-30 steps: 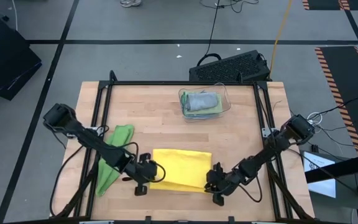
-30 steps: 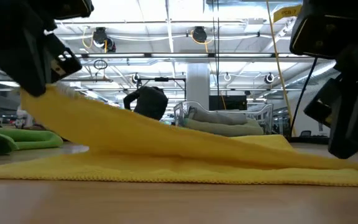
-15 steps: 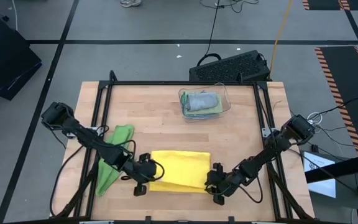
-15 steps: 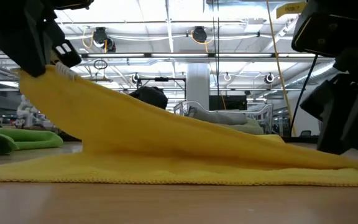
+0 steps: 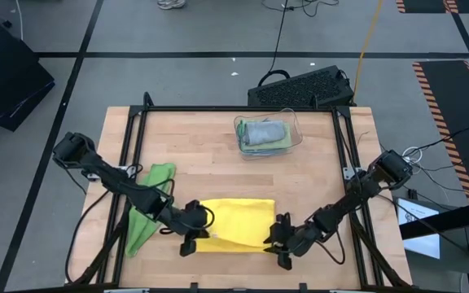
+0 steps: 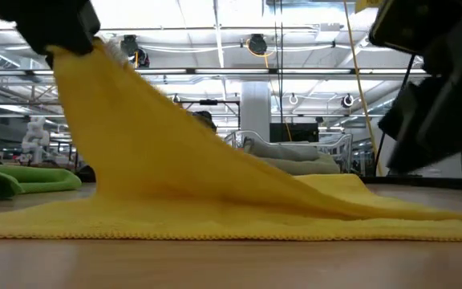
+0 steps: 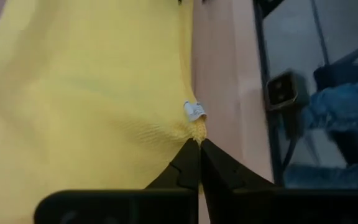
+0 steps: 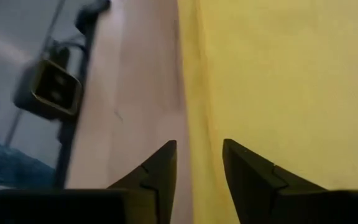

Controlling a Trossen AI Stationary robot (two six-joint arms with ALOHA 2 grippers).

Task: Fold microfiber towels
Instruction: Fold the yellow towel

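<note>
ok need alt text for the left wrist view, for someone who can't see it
The left tool, shut, pinches a corner of the yellow towel beside its small white tag. The cloth fills most of the view, with a strip of wooden table and the table's dark frame along one side.

We see even, bright light from overhead in the high view, with only soft shadows under the arms on the wooden table (image 5: 218, 163). In the low view the ceiling lights (image 6: 255, 44) glare white across the upper part of the frame, the near tabletop is blurred, and dark shapes at the upper corners are smeared. Both wrist views are soft, their edges out of focus.
</note>
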